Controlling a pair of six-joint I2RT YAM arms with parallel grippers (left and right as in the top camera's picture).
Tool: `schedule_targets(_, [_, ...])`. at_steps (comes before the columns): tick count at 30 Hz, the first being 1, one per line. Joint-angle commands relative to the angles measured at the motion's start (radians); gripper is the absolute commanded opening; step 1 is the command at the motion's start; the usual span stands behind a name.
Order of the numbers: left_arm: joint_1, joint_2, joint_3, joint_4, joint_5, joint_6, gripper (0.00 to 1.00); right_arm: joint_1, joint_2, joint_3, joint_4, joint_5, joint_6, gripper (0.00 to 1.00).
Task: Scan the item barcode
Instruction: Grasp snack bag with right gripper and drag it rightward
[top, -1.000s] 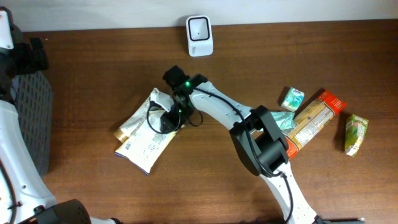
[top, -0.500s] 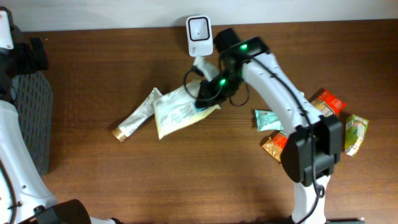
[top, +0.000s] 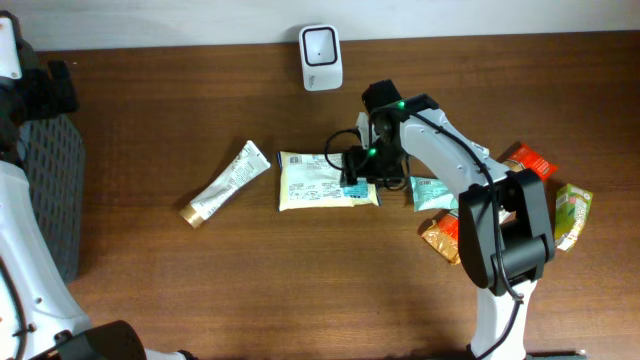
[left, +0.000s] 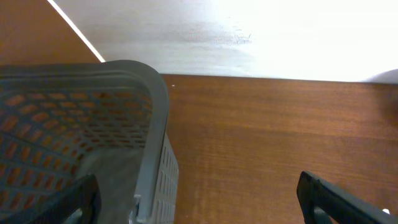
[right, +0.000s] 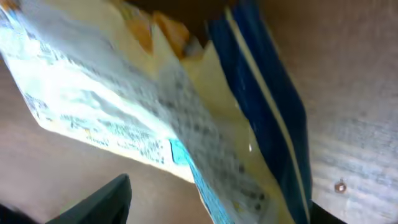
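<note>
The table (top: 150, 300) holds a grey basket (top: 50, 190) far left of the scanner (top: 320, 45). The packet (top: 315, 182) lies flat in front of the scanner. The right gripper (top: 357, 172) has its jaws spread around the packet's end. The left gripper (left: 199, 199) gapes wide, empty.

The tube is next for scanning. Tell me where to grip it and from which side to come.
Grip the tube across its middle, coming straight down from above. It lies flat and diagonal on the table, gold cap lower left, crimped end upper right, so the grip should span its narrow width. The packet lies to its right, near the crimped end.
</note>
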Motion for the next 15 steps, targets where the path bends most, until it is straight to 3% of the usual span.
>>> schedule_targets(1, [-0.001, -0.015, 0.007, 0.001, 0.003, 0.016, 0.99, -0.05, -0.008, -0.001, 0.053, -0.087, 0.009, 0.7])
schedule_targets(4, [-0.001, -0.015, 0.007, 0.001, 0.003, 0.015, 0.99, -0.093, -0.008, -0.001, 0.139, -0.172, 0.01, 0.73])
schedule_targets(7, [-0.001, -0.015, 0.007, 0.001, 0.003, 0.015, 0.99, -0.036, 0.043, -0.002, 0.15, -0.175, 0.036, 0.83])
schedule_targets(10, [-0.001, -0.015, 0.007, 0.001, 0.003, 0.016, 0.99, 0.03, 0.159, -0.002, 0.209, -0.28, 0.055, 0.84])
schedule_targets(11, [-0.001, -0.015, 0.007, 0.001, 0.003, 0.015, 0.99, 0.043, 0.181, -0.002, 0.223, -0.297, 0.063, 0.75])
schedule_targets(12, [-0.001, -0.015, 0.007, 0.001, 0.003, 0.015, 0.99, 0.05, 0.202, -0.002, 0.232, -0.295, 0.089, 0.52])
schedule_targets(13, [-0.001, -0.015, 0.007, 0.001, 0.003, 0.015, 0.99, 0.049, 0.208, -0.002, 0.235, -0.294, 0.089, 0.18])
schedule_targets(14, [-0.001, -0.015, 0.007, 0.001, 0.003, 0.015, 0.99, 0.043, 0.208, -0.002, 0.239, -0.295, 0.089, 0.05])
schedule_targets(15, [-0.001, -0.015, 0.007, 0.001, 0.003, 0.015, 0.99, 0.037, 0.208, -0.002, 0.242, -0.296, 0.089, 0.04])
